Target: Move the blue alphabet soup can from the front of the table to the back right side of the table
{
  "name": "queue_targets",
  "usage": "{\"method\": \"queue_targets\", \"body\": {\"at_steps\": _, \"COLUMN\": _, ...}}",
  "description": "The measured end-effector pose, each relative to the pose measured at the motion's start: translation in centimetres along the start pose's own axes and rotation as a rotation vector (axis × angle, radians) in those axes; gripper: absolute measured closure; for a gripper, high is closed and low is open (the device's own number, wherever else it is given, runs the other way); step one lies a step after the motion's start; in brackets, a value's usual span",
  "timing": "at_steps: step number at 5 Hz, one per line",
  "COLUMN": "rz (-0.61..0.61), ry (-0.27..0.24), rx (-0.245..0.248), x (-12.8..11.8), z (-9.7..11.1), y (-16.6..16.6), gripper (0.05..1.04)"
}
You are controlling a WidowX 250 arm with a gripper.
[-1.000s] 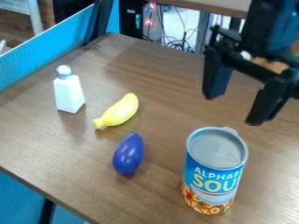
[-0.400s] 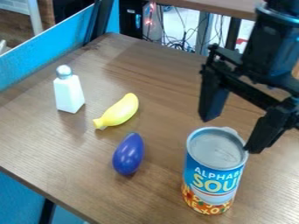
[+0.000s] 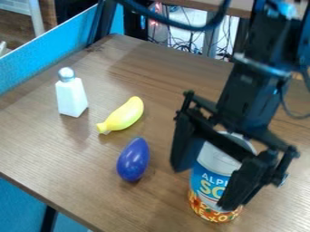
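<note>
Two fingers of your open, empty tool slant beside the soup can, well in from the lower-left edge of the surface, so closing off-centre could make one tip topple it.

Gripper lowered, now at soup can

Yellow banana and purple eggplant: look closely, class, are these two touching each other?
Apart. The camera view shows a strip of brown tabletop between the yellow banana and the upper tip of the purple eggplant.
</note>
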State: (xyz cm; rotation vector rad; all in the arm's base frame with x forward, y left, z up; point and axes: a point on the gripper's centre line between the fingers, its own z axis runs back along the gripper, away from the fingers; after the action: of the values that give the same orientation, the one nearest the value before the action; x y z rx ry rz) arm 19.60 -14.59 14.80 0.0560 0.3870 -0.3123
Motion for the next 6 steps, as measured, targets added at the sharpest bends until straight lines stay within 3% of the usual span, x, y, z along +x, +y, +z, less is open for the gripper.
{"method": "queue_targets", "body": {"at_steps": 1, "rz": 0.032, "ry": 0.084, "rx": -0.005, "x": -1.1, "z": -1.5, "y": 0.0, "gripper": 0.077}}
{"method": "queue_targets", "body": {"at_steps": 2, "rz": 0.049, "ry": 0.110, "rx": 0.036, "x": 0.2, "z": -3.0, "y": 0.4, "gripper": 0.077}}
{"method": "queue_targets", "body": {"at_steps": 4, "rz": -0.047, "ry": -0.007, "rx": 0.095, "x": 3.5, "z": -3.1, "y": 1.2, "gripper": 0.077}}
{"method": "queue_targets", "body": {"at_steps": 5, "rz": -0.059, "ry": -0.099, "rx": 0.064, "x": 5.1, "z": -2.5, "y": 1.5, "gripper": 0.077}}
{"method": "queue_targets", "body": {"at_steps": 6, "rz": 0.016, "ry": -0.131, "rx": 0.107, "x": 8.5, "z": -1.2, "y": 2.6, "gripper": 0.077}}
